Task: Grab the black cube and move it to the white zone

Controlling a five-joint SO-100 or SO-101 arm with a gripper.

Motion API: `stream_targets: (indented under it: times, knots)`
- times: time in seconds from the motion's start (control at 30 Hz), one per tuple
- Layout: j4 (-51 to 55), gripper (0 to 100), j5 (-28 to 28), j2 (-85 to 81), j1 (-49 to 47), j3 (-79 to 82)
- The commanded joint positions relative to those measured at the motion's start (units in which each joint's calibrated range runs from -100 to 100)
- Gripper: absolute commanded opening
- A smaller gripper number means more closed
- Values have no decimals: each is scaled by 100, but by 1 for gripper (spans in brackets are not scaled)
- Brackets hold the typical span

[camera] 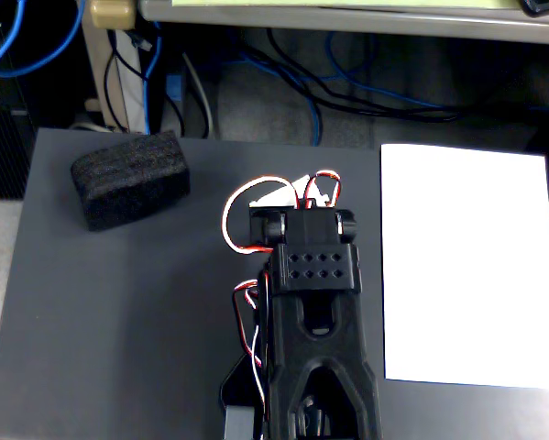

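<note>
The black cube (130,179), a charcoal foam block with rounded edges, lies on the dark grey mat (118,321) at the upper left in the fixed view. The white zone (466,266), a large white sheet, lies on the right side of the mat. The glossy black arm (315,321) rises from the bottom middle, between the two. Its gripper end (301,194) shows only as a white piece and red wires at the arm's top. The jaws are hidden by the arm's body, so open or shut cannot be told. The gripper is well right of the cube and touches nothing visible.
Beyond the mat's far edge lies a tangle of blue and black cables (347,82) on the floor, with a table leg (118,64) at the upper left. Red, white and black wires (247,302) loop along the arm's left side.
</note>
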Motion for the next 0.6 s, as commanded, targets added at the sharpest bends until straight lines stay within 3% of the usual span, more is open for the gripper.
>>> stream_targets:
  times: [0.0, 0.57]
  knots:
    - [-162, 1, -15, -25, 306, 0]
    - [-154, 1, -46, -25, 306, 0]
